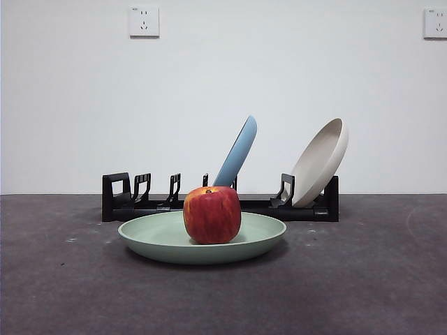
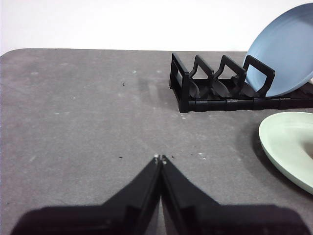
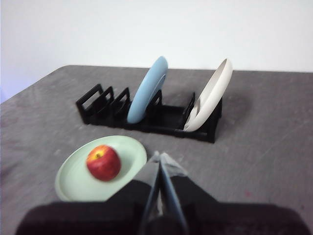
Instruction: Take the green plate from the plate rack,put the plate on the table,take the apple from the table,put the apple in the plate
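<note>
Sage-green and matte, the green plate (image 1: 202,244) is seen lying flat on the table (image 1: 63,293), nearest the front camera, with the apple (image 1: 212,214) standing upright inside it, a little right of the plate's middle and clear of the raised rim. Both placements are judged to be made, so the step in hand is taken to be the arms clearing away. To do this well, each arm should be drawn back without passing over the plate, so that the apple is not nudged or rolled.

Neither gripper is shown in the front view. In its own wrist view the left gripper (image 2: 160,158) is seen with its jaws pressed together and nothing between them, over bare table off the rack's empty end. The right gripper (image 3: 159,155) is likewise closed and empty, held high and back from the plate.

Farther off, the plate rack (image 1: 140,199) is stood across the table, with the light blue plate (image 1: 239,152) and, right of it, the beige plate (image 1: 323,159) leaning in its slots; they should be left undisturbed.
</note>
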